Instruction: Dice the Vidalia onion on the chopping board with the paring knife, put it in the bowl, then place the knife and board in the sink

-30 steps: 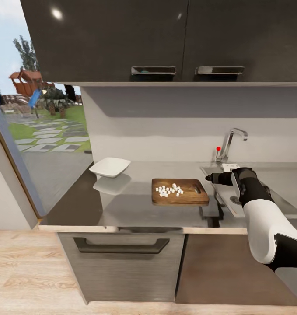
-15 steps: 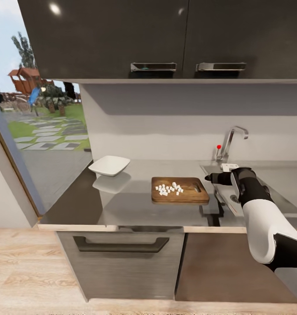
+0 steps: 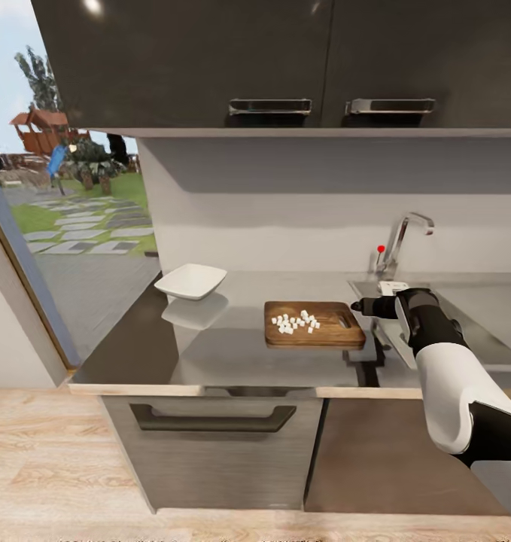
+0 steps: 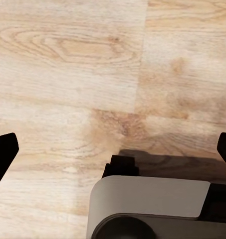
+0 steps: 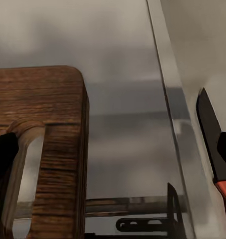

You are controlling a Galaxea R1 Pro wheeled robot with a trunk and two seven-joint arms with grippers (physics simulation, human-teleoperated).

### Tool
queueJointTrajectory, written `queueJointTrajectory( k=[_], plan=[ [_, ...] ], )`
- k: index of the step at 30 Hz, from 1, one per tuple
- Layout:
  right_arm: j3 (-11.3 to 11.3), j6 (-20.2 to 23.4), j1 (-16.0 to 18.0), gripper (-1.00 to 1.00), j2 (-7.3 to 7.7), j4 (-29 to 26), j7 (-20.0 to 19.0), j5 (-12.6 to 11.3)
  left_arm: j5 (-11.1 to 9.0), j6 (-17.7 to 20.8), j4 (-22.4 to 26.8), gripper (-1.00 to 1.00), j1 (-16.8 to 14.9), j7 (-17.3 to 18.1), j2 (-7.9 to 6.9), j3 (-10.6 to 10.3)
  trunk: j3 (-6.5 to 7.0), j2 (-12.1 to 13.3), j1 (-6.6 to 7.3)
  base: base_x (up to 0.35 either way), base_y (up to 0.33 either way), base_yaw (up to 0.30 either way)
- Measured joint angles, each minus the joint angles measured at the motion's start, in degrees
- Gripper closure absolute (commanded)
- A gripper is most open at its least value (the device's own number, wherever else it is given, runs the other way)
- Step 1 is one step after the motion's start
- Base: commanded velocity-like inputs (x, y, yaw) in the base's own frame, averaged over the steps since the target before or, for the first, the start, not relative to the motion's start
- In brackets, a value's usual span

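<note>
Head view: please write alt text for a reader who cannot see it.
The right gripper hovers at the right end of a chopping board carrying small white diced onion on a dark countertop. A white bowl stands further left, and a sink with a chrome tap lies to the right.

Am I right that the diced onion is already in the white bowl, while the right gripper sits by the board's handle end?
Not quite: the head view shows the diced onion still on the board; the white bowl looks empty. The right gripper is indeed by the board's handle end.
</note>
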State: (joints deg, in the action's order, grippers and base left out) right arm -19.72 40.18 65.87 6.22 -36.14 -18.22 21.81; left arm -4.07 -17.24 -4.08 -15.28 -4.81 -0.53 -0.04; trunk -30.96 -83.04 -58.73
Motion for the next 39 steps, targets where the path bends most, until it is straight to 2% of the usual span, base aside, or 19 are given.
queueJointTrajectory(
  k=[24,39],
  plan=[
    [0.1,-0.1,0.0,-1.00,-0.02,0.0,0.0,0.1,0.0,0.0,0.0,-1.00,0.0,0.0,0.00,0.0,-0.26,0.0,0.00,0.000,0.007,0.000],
    [0.1,0.1,0.0,-1.00,-0.04,0.0,0.0,0.1,0.0,0.0,-0.1,-1.00,0.0,0.0,0.02,0.0,-1.50,0.0,0.00,0.000,0.000,0.000]
  ],
)
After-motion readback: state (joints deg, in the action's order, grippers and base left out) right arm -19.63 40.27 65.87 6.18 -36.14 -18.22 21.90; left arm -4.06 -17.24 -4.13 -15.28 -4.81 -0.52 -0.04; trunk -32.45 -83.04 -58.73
